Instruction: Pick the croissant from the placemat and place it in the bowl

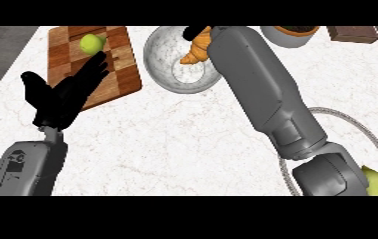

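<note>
Your right hand [198, 31]: curled round croissant [196, 50] over bowl [164, 58] | your left hand [63, 95]: open, fingers straight

The right hand [196, 31] is almost wholly hidden behind its own grey forearm; only a dark sliver shows, so its fingers cannot be read. The golden-brown croissant [196, 50] is part covered by that forearm, as is the right side of the grey marbled bowl [159, 48]. The woven rope-edged placemat [347, 120] runs off the right edge, a yellow-green fruit [369, 175] shows only partly, and a brown-rimmed white pot [294, 35] and dark brown block [354, 34] are cut off at the top.
</note>
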Controlling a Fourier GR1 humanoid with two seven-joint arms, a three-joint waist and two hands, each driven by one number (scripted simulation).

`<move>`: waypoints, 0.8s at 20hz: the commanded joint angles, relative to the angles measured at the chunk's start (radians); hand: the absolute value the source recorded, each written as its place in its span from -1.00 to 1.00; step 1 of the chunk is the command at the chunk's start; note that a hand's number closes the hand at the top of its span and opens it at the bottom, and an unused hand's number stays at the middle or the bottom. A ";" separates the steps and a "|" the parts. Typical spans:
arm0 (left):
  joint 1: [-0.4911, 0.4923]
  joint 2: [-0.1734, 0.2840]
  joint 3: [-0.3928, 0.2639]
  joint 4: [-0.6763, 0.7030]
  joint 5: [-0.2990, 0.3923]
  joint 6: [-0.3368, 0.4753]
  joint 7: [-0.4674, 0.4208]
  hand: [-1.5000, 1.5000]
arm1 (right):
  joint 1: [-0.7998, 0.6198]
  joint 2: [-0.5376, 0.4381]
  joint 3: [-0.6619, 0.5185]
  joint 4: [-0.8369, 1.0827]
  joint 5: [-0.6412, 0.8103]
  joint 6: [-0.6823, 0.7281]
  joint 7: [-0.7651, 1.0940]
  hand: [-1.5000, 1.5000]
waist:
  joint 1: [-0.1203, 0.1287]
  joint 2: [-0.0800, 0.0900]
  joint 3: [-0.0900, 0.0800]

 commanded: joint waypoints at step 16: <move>-0.038 -0.001 0.016 0.048 -0.008 -0.001 -0.019 0.00 | -0.057 -0.051 -0.154 0.225 -0.106 -0.424 -0.360 -1.00 | -0.017 0.002 0.000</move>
